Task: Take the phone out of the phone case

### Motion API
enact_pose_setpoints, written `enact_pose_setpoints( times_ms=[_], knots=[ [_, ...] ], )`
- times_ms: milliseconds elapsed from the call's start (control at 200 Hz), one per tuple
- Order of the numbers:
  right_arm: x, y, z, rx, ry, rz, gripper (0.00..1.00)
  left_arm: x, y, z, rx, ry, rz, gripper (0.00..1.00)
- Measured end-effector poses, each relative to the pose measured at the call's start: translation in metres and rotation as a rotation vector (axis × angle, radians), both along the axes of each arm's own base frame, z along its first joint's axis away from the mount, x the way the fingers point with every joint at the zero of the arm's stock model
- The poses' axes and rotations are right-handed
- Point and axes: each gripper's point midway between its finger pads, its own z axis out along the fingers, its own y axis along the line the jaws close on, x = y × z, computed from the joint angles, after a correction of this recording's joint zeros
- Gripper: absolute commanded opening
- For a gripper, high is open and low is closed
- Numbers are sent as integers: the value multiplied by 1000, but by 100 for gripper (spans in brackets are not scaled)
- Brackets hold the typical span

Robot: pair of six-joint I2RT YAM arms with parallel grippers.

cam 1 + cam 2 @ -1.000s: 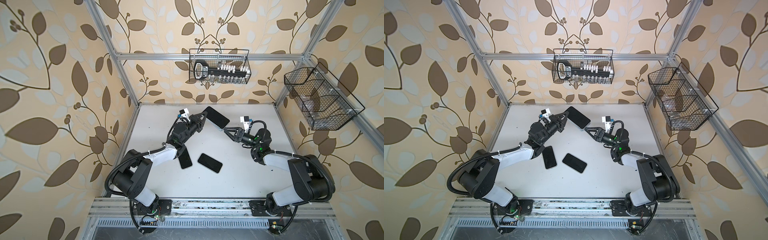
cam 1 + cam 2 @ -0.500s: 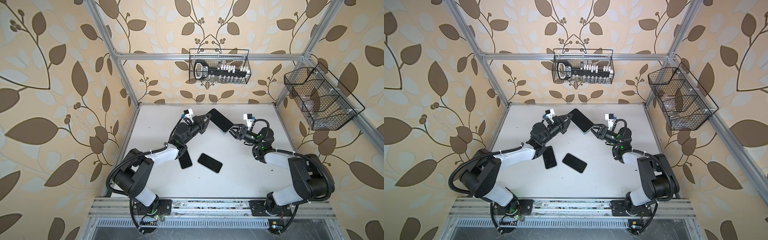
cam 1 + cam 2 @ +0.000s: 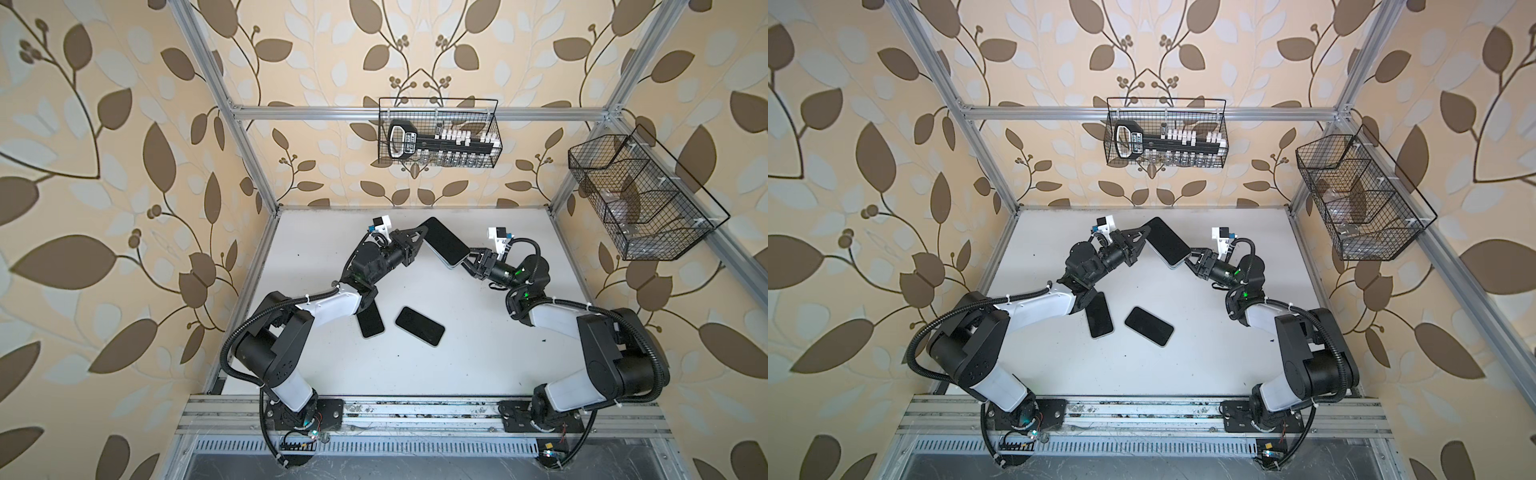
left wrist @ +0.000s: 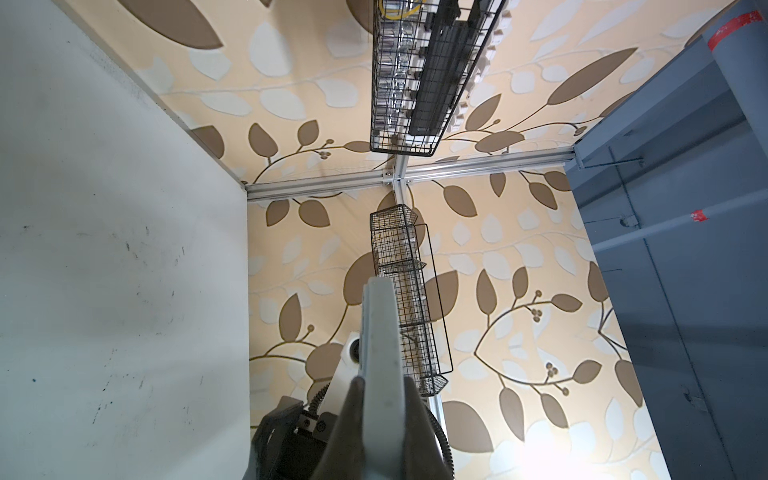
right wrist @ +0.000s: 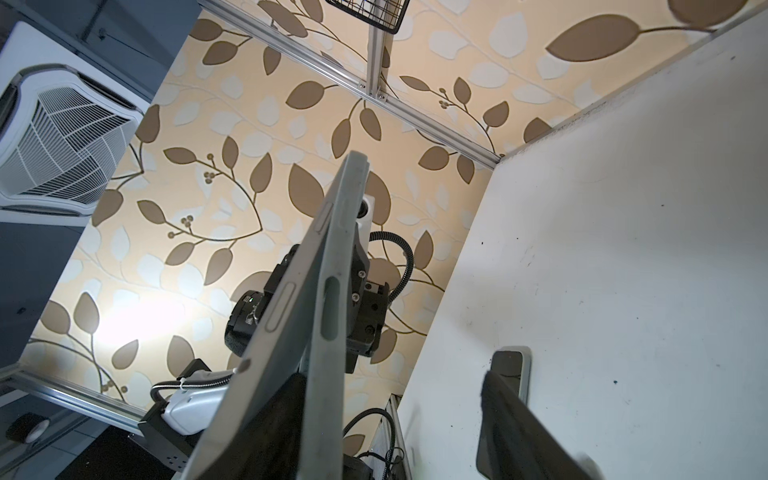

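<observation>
A dark-screened phone [image 3: 446, 246] in a pale grey phone case hangs above the back of the table in both top views [image 3: 1169, 243]. My left gripper [image 3: 419, 237] is shut on its far-left end; the left wrist view shows both fingers pressing the case [image 4: 380, 332] flat sides. My right gripper [image 3: 465, 264] is open at the opposite corner. In the right wrist view the phone's edge [image 5: 286, 299] stands apart from the case's edge [image 5: 336, 266], one finger [image 5: 270, 428] shows in the gap between them, and the other finger [image 5: 523, 424] is well clear.
Two more dark phones [image 3: 419, 326] [image 3: 370, 322] lie flat on the white table [image 3: 478, 365] near the left arm. A wire basket [image 3: 438, 133] hangs on the back wall and another [image 3: 636, 208] on the right wall.
My right gripper has moved up to the phone's near corner and its jaws have narrowed. The left gripper has shifted the held phone slightly to the right.
</observation>
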Motion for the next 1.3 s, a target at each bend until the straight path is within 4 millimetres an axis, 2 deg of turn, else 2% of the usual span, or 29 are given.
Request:
enact_pose_setpoints(
  times_ms=[225,420,745,1025,1300],
  knots=[
    [-4,-1,4,6,5,17,35,5,-4,-7,7,8,-6,0],
    [-7,-3,8,16,9,32,19,5,-5,-9,12,7,-8,0],
    [-10,-3,14,37,27,39,7,6,-4,-10,14,5,-6,0],
    [-11,-5,10,58,69,37,2,9,-5,-16,17,14,-10,19],
    [-14,-6,21,144,86,53,0,12,-6,-25,21,34,-10,33]
  ],
)
